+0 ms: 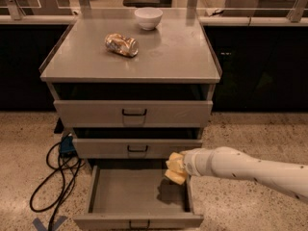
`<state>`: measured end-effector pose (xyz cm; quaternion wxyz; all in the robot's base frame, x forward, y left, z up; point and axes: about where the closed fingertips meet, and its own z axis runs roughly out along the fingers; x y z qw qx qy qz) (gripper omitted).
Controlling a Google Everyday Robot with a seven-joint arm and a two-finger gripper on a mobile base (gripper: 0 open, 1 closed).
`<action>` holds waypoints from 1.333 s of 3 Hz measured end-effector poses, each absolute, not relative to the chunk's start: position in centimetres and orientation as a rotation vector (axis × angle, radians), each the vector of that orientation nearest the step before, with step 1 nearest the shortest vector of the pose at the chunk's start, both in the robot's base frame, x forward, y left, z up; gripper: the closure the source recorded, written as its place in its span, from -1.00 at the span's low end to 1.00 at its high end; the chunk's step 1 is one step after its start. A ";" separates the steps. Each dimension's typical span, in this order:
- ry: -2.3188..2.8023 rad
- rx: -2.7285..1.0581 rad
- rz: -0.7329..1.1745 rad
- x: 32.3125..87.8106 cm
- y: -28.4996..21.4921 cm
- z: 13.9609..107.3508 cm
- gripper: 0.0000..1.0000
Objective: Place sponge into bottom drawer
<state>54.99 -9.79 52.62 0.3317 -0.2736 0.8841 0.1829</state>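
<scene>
Pale yellow foam sponge (173,171) hangs clamped in the fingers of the white arm's gripper (181,165) — just above the right side of the open grey metal bottom drawer (130,194). The carry looks done; next — lower slightly and let go.

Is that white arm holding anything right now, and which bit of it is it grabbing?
The gripper holds the sponge by its end nearest the arm, above the open bottom drawer; exact contact is hidden.

White gripper (181,168) over grey bottom drawer (129,197), gripping pale yellow sponge (173,170); white bowl (148,18); brown-printed metallic can (121,44).
</scene>
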 end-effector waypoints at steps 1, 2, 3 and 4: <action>2.345 -0.669 0.608 57.9 -4.5 42.1 1.00; 2.322 -0.676 0.597 58.1 -4.5 42.9 1.00; 2.238 -0.720 0.632 58.6 -4.9 42.5 1.00; 2.112 -0.675 0.735 59.9 -6.9 42.2 1.00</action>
